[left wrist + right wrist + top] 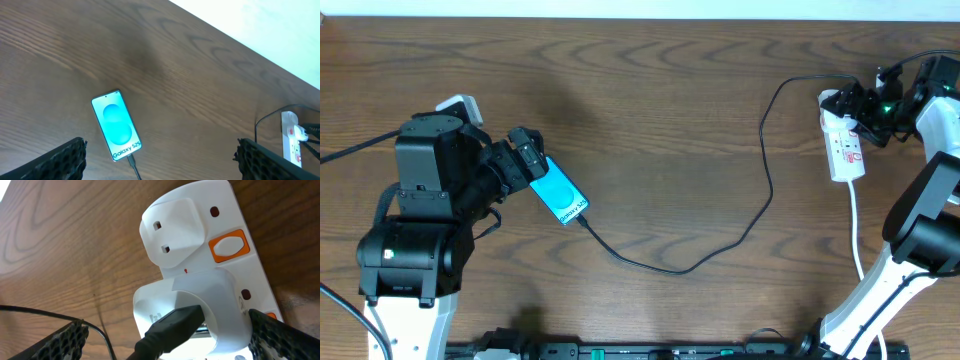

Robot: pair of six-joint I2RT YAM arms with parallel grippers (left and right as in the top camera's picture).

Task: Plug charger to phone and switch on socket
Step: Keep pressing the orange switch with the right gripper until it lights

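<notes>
The phone lies flat on the wooden table with its cyan screen lit; it also shows in the left wrist view. The black charger cable has its tip in the phone's lower end and runs right in a long curve to the socket. My left gripper is open and empty high above the table near the phone's upper end. My right gripper is open over the socket's far end. Its fingers straddle a white adapter holding the black plug.
An orange rocker switch sits on the socket beside an empty outlet. The socket's white cord runs toward the front edge by the right arm's base. The socket also shows at the right edge of the left wrist view.
</notes>
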